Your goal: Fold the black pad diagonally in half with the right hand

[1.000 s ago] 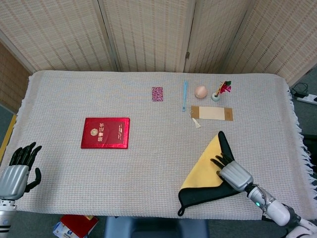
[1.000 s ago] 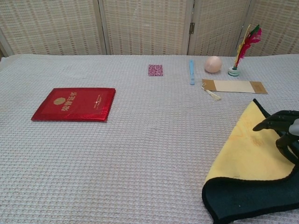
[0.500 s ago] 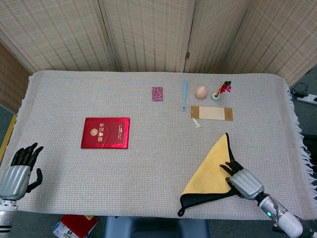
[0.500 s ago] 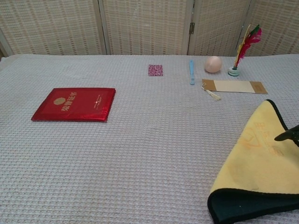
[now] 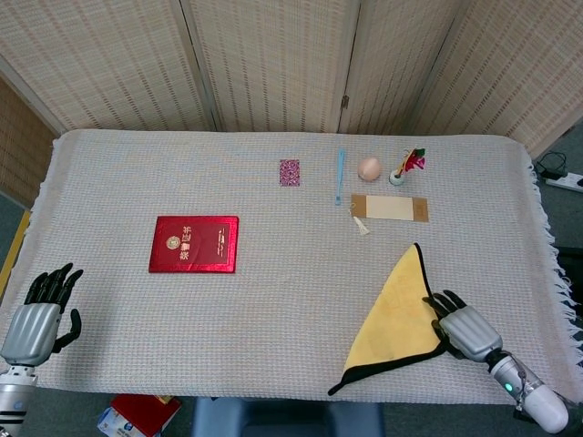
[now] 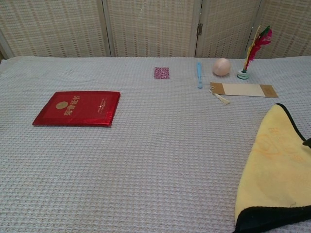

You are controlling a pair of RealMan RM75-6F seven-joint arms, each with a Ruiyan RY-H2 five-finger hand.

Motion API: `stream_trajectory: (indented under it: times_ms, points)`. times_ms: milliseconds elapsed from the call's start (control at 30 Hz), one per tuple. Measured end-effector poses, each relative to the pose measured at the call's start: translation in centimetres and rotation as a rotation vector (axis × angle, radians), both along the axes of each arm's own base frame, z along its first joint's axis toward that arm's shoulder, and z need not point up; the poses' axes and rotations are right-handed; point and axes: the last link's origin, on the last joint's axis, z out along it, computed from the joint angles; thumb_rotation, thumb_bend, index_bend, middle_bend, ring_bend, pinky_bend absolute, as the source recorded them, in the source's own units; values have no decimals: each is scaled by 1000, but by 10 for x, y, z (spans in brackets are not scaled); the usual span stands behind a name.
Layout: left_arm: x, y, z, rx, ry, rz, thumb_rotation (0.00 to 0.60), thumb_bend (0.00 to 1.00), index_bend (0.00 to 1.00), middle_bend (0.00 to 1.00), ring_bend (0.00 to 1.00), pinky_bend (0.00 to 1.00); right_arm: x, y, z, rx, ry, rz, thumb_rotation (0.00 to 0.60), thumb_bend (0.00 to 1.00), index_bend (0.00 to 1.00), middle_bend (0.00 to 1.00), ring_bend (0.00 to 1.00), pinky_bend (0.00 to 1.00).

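Right robot hand (image 5: pixel 465 328) is lying low right in the head view, fingers curled, holding the pad's (image 5: pixel 396 314) right edge. Pad is lying folded, yellow side up. Pulling the edge to the right should be helping.

Right hand (image 5: pixel 466 330) low, fingers (image 5: pixel 444 301) curled on the pad's edge; left hand (image 5: pixel 35 319) idle, fingers apart.
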Motion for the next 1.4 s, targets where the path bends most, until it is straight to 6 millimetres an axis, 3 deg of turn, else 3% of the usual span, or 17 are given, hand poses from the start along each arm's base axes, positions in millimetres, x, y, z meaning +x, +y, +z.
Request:
stream_trajectory:
  times_ms: [267,500,667,967,1067,1233,1400]
  points:
    - [-1,1,-2,-5,2,4,474,779,0,31,0,0,-5,6,0,12,6,-12,600,462,621,70,20,0]
    - [-1,1,-1,-4,1,2,477,777,0,31,0,0,-8,8,5,19,38,-47,600,461,295,0,0,0]
    - [-1,1,-2,-8,1,5,476,764,0,31,0,0,-8,10,8,12,42,-69,600,462,171,0,0,0]
    - [-1,1,0,2,0,2,477,755,0,31,0,0,-1,17,29,-46,-70,-110,600,461,71,0,0,0]
    - [-1,1,-1,-4,2,3,476,754,0,31,0,0,5,19,42,-119,-159,-114,600,462,3,0,0,0]
    - [-1,0,-7,-41,9,11,480,745,0,31,0,0,18,26,68,-325,-291,-68,600,461,0,0,0,0]
    - [2,-2,-10,-64,5,6,477,744,0,31,0,0,24,38,79,-472,-240,-47,600,462,0,0,0,0]
